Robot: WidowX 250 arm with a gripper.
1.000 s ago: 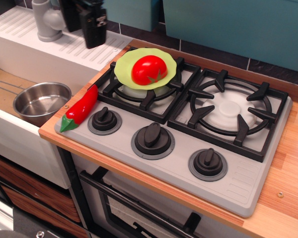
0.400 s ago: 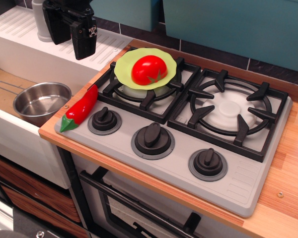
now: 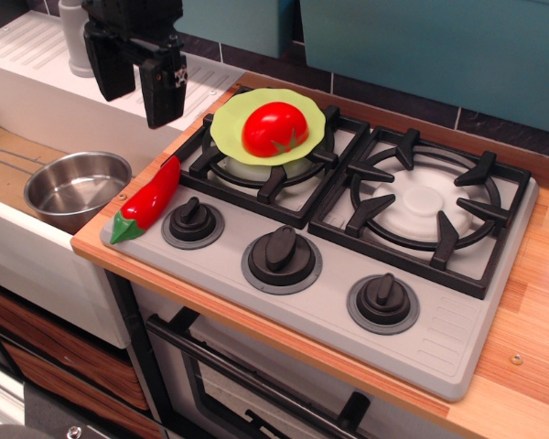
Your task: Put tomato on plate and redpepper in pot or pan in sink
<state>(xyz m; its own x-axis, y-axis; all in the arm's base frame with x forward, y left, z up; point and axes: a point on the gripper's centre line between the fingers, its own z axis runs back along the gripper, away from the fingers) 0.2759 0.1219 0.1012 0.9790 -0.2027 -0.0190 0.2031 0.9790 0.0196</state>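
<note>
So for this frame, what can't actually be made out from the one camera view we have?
- Gripper: the arm above it is cut off by the top edge.
- Faucet: mostly hidden behind the gripper and cropped at the top.
- Sink: cut off by the left edge; the pot covers part of its floor.
- Plate: its centre is hidden under the tomato.
- Redpepper: its underside is out of sight.

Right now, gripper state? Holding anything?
Gripper: open, fingers apart and holding nothing, up over the drainboard. Redpepper lies ungrasped at the stove's left edge.
</note>
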